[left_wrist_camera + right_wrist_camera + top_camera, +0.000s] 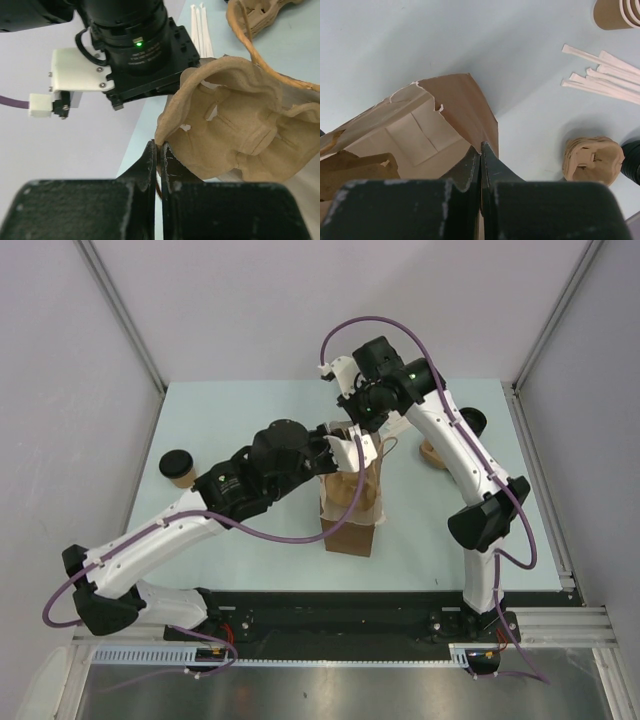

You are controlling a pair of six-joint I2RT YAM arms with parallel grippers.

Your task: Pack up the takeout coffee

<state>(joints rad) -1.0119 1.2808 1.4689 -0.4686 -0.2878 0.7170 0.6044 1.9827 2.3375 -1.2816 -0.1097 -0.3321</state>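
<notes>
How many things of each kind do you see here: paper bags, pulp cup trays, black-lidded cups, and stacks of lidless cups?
Paper bag: 1
Pulp cup tray, and another: 2
Black-lidded cup: 1 sure; a dark round thing at the far right is unclear and not counted
Stack of lidless cups: 1
Total: 5

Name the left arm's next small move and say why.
Probably lower the left gripper to push the pulp tray deeper into the paper bag: it pinches the tray's edge at the mouth, while the right gripper holds the bag's rim.
</notes>
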